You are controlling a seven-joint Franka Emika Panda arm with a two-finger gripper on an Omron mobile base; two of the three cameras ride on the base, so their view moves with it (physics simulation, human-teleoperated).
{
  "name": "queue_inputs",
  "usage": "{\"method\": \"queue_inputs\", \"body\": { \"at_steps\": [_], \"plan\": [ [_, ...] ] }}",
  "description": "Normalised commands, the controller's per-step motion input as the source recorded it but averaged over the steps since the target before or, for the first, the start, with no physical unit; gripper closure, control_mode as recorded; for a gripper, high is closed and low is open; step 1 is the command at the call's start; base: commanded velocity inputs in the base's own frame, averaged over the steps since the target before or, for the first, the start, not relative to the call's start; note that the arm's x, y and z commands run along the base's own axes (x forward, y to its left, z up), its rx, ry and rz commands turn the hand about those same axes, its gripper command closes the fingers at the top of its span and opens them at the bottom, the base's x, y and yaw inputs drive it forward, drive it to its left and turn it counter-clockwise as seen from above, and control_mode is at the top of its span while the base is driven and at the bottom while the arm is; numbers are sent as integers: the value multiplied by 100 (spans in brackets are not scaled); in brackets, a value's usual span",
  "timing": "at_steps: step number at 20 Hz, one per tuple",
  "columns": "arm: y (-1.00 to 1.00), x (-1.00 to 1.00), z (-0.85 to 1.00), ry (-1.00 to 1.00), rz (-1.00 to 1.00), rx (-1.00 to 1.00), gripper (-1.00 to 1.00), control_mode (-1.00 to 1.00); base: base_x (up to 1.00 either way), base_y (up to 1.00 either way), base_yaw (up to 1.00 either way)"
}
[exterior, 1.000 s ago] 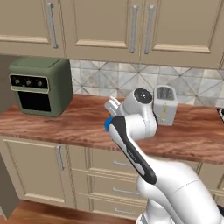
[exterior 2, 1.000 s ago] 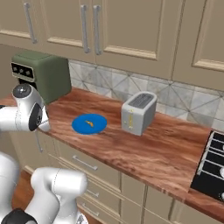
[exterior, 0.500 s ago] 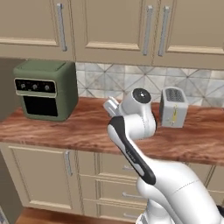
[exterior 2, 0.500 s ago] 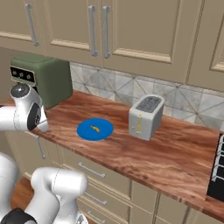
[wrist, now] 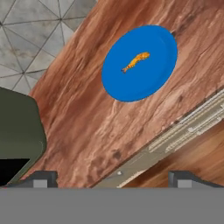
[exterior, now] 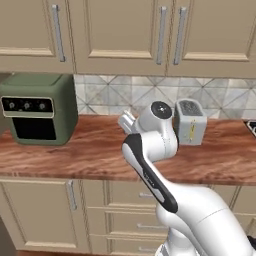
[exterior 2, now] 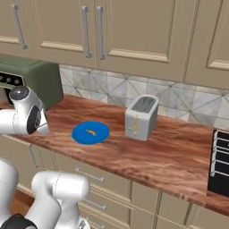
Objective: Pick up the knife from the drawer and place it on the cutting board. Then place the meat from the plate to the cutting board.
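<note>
Neither step looks done: the tiny orange-yellow meat (wrist: 136, 61) lies on the round blue plate (wrist: 154, 83) on the wooden tabletop (wrist: 96, 127), while the gripper (wrist: 113, 177) hangs wide open and empty

Glossy white shell throughout, rounded and bulbous at the base. Arm (exterior: 165, 175) built of thick tubular links, smooth, no visible screws. Dark strip, near black, running along the forward link from its rounded upper end down toward the lower joint. Round dark grey cap with a lighter centre on the top joint (exterior: 160, 109); same disc (exterior 2: 19, 93) seen from the right side, plus a dark oval band beside it. Tool (wrist: 110, 178) showing two small, dark grey, blocky tips with lighter faces.
</note>
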Motion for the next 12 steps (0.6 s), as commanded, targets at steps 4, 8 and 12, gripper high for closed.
{"method": "queue_inputs", "body": {
  "at_steps": [4,8,12],
  "plan": [
    [0,0,0,0,0,0,-100,100,33,21,-27],
    [0,0,0,0,0,0,-100,100,33,23,-29],
    [0,0,0,0,0,0,-100,100,33,22,-29]
  ]
}}
